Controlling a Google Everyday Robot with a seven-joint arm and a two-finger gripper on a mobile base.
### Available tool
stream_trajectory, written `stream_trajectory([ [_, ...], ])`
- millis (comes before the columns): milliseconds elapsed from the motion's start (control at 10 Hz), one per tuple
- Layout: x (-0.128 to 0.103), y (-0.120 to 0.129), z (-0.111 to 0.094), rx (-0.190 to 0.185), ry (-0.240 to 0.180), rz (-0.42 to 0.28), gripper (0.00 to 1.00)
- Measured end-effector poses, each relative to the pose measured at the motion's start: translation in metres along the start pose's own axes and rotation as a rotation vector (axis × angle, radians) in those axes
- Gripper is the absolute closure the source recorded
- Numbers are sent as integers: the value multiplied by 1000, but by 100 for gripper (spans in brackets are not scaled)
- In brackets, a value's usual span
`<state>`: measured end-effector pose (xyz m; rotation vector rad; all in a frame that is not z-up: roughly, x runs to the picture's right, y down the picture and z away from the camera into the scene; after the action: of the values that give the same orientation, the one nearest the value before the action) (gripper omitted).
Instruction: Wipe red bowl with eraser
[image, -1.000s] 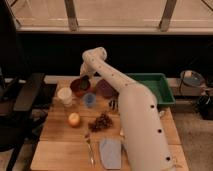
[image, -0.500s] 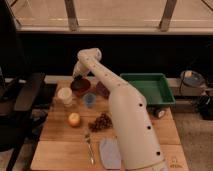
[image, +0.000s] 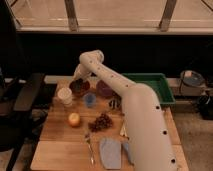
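The red bowl (image: 79, 87) stands at the back left of the wooden table (image: 55, 150), left of the purple bowl (image: 104, 89). My white arm reaches over the table from the right, bends at the back, and comes down to the left. My gripper (image: 78, 78) is at the red bowl's far rim, right over the bowl. The eraser does not show; the gripper's end is dark against the bowl.
A white cup (image: 65, 95) and a blue cup (image: 90, 99) stand in front of the bowls. An orange (image: 74, 119), grapes (image: 101, 121), a fork (image: 90, 148) and a grey-blue cloth (image: 110, 152) lie nearer. A green bin (image: 152, 84) stands at the right.
The arm has swung to the right. The gripper has moved a little, still over the red bowl.
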<state>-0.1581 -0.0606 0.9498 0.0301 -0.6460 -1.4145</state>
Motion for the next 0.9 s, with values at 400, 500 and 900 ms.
stream_trajectory([
  [400, 12, 39, -6, -92, 10, 31, 100],
  [500, 28, 43, -3, -102, 26, 25, 100],
  [900, 48, 11, 11, -47, 62, -13, 100],
])
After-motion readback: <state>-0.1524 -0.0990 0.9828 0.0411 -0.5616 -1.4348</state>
